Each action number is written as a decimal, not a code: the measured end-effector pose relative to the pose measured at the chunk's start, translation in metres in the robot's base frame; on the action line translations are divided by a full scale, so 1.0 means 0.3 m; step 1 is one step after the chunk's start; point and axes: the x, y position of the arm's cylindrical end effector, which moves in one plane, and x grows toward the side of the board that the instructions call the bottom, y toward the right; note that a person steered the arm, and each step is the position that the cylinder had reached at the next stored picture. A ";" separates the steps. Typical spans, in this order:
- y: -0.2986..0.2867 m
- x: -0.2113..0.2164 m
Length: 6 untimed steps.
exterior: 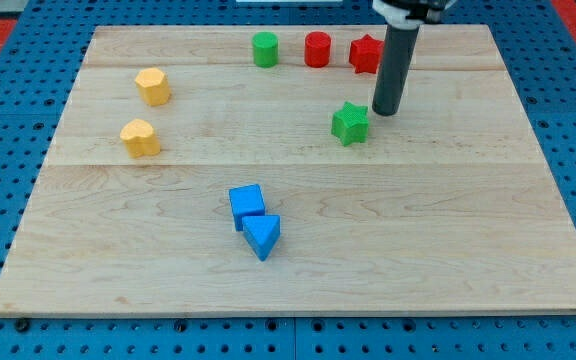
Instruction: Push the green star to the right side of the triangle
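Note:
The green star (349,123) lies on the wooden board (448,230), right of centre and toward the view's top. The blue triangle (262,235) lies near the board's middle, below and to the left of the star, touching a blue cube (247,203) just above it. My tip (385,111) is a dark rod standing just to the right of the green star and slightly above it, a small gap apart from it.
A green cylinder (265,49), a red cylinder (317,49) and a red star (366,54) stand in a row along the view's top; the rod partly hides the red star. Two orange blocks (152,86) (139,137) lie at the left.

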 end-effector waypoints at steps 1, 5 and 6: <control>-0.144 0.017; 0.111 0.512; 0.164 0.528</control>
